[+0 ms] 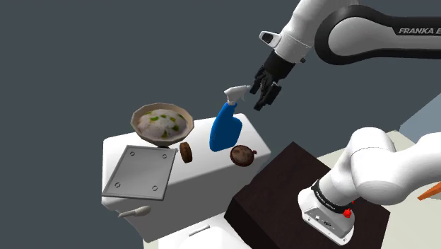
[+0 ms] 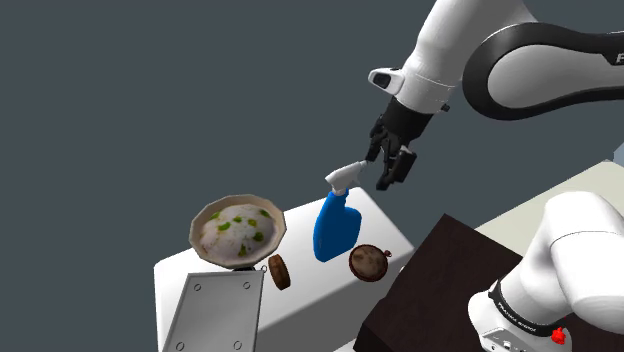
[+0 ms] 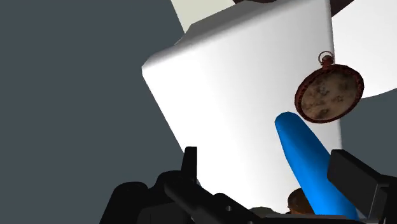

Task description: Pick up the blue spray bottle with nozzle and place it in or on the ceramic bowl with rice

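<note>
Operator: Grip advice, please. Where do things stand?

Spotter: Largest first, in the shoulder view. The white block [image 1: 212,177] carries everything. On it the flat grey tray [image 1: 139,172] lies at eight o'clock from the blue spray bottle [image 1: 226,131]. The bowl of rice [image 1: 164,141] sits at nine o'clock, near the bottle but apart from it. The bottle appears to stand on the block, with a brown pocket watch [image 1: 242,155] just beside its base at four o'clock. Your gripper [image 1: 264,95] hangs at two o'clock from the bottle's body, level with the white nozzle head [image 1: 237,91] and close to it.

Operator: Do I have it?

Spotter: No. In the wrist view the fingers [image 3: 355,178] stand wide apart. The blue body runs between them, close by one finger and clear of the other, so nothing is clasped.

Operator: How will it handle?

Spotter: I'd judge it light, stiff and smooth, so likely slippery on the broad body. How full it is, I can't tell. The body flares toward the base, so you'd do better closing on the narrow neck just under the nozzle head, where the head would stop it sliding through. Keep off the trigger, since it may give. From so high a hold, expect it to swing. The bowl looks breakable, so lower the bottle onto the rice rather than dropping it.
</note>
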Available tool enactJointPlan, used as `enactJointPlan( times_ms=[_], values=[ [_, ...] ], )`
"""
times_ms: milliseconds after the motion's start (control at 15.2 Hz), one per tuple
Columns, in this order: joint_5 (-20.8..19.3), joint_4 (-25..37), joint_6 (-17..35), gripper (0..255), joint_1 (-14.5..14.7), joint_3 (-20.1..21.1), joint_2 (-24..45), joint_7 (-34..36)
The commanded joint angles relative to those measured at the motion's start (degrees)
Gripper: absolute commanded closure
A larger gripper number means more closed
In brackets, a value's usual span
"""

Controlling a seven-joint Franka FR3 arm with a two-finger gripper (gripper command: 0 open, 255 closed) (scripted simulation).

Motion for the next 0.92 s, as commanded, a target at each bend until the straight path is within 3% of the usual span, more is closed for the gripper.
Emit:
enactJointPlan(
  times_ms=[0, 330, 858],
  values=[
    [2.5, -1.2, 3.0, 0, 3.9, -1.3, -0.2, -6.0],
    [8.2, -3.7, 8.1, 0, 13.6, -4.5, -1.5, -19.7],
    [10.1, -6.6, 15.0, 0, 15.3, -4.1, 2.3, -20.7]
  ],
)
